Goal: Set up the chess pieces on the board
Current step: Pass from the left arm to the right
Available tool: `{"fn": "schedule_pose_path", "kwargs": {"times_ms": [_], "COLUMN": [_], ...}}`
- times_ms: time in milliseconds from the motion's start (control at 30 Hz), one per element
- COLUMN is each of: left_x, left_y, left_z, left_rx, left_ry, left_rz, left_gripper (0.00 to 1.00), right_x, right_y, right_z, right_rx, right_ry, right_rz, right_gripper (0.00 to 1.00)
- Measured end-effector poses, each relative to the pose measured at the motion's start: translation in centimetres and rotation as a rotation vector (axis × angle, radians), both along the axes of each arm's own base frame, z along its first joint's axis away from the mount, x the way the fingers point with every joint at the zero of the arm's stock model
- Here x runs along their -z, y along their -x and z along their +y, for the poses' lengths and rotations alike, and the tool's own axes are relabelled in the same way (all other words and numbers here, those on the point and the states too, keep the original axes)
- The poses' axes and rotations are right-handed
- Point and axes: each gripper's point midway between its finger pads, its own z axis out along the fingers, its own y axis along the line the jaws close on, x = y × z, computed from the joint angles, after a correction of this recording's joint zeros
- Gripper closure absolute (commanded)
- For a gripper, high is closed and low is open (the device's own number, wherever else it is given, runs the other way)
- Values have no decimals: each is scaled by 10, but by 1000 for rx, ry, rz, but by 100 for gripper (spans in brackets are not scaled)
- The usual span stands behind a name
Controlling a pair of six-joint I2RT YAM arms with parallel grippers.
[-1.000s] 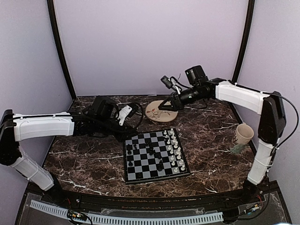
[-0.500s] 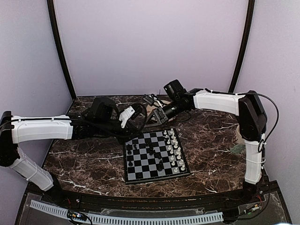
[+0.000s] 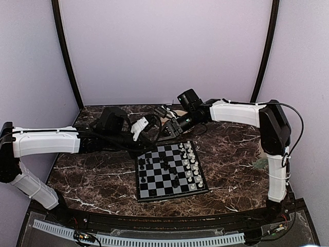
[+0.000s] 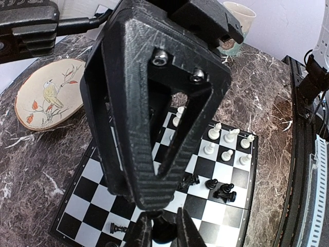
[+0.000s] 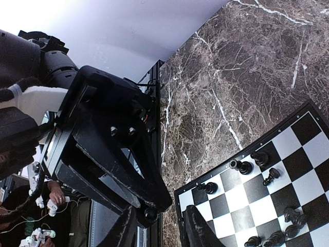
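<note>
The board lies at mid-table. White chess pieces stand in two files on its right side. Black ones are scattered over it, some lying down. My left gripper is shut on a small black piece. It hangs above the board's far left corner. My right gripper faces it tip to tip. Its fingers are open on either side of that piece in the right wrist view, not touching it.
A round beige plate with a bird picture lies behind the board, under the right arm. A pale cup stands at the right of the table. Dark marble table surrounds the board.
The right arm swung left from over the plate to meet the left gripper above the board's far edge. The left gripper edged slightly right.
</note>
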Motion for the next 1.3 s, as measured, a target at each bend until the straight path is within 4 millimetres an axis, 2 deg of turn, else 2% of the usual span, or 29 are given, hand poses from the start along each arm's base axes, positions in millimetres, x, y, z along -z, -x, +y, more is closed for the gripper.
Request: {"fn": "schedule_pose_path", "kwargs": {"times_ms": [233, 800, 1000, 1167, 1300], "left_x": [1, 4, 5, 6, 4], "left_y": [-2, -2, -2, -7, -11], "left_z": [1, 2, 3, 6, 14], "left_rx": [-12, -18, -17, -42, -84], "left_ry": [-7, -19, -23, -37, -48], "left_rz": [-5, -1, -3, -20, -42], "left_gripper": [87, 86, 74, 51, 42], "right_x": [4, 7, 8, 8, 17], "right_y": [9, 13, 12, 10, 5], "right_z": [4, 3, 4, 5, 3], "right_rx": [-28, -45, -46, -44, -32], "right_ry": [0, 9, 7, 14, 46], "right_rz": [1, -8, -19, -68, -132], "right_gripper": [71, 95, 97, 97, 97]}}
